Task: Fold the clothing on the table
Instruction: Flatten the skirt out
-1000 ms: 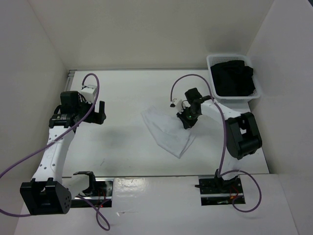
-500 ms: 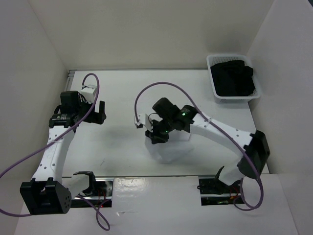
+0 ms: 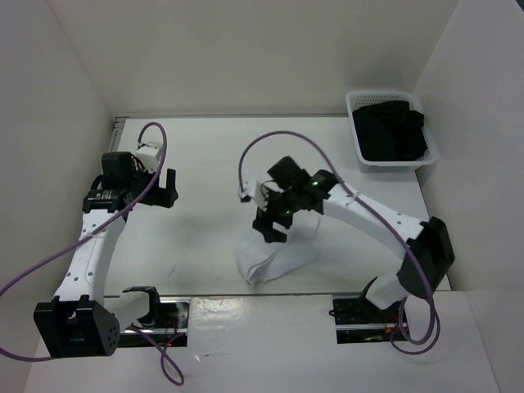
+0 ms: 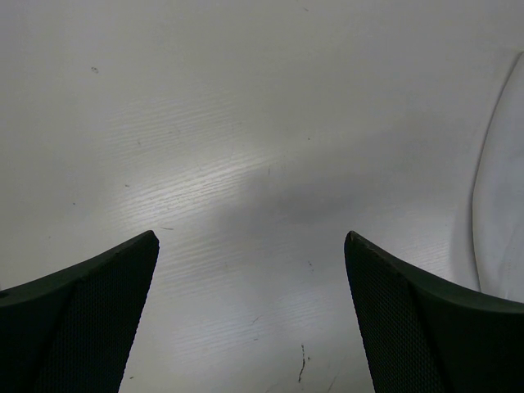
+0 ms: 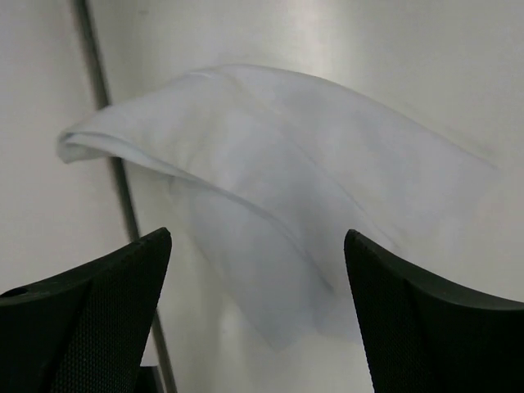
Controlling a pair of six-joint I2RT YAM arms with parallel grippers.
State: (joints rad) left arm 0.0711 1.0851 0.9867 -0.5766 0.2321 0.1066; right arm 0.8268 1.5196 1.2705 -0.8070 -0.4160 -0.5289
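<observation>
The clothing (image 3: pixel 274 252) lies folded over in a loose heap on the table (image 3: pixel 205 155), close to the near edge and about midway along it. The right fingers (image 3: pixel 272 231) hang well above its far side, spread wide and holding nothing. The left fingers (image 3: pixel 170 177) are also spread wide, over bare table near the left edge. A basket (image 3: pixel 352 105) with a black garment (image 3: pixel 393 135) sits in the far right corner.

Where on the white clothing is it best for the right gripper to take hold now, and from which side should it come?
Probably the clothing at its folded end, which seems to bulge up off the table, while the other edges lie flat and thin. The right gripper, open above the cloth, could come straight down with one finger on each side of that fold.
</observation>
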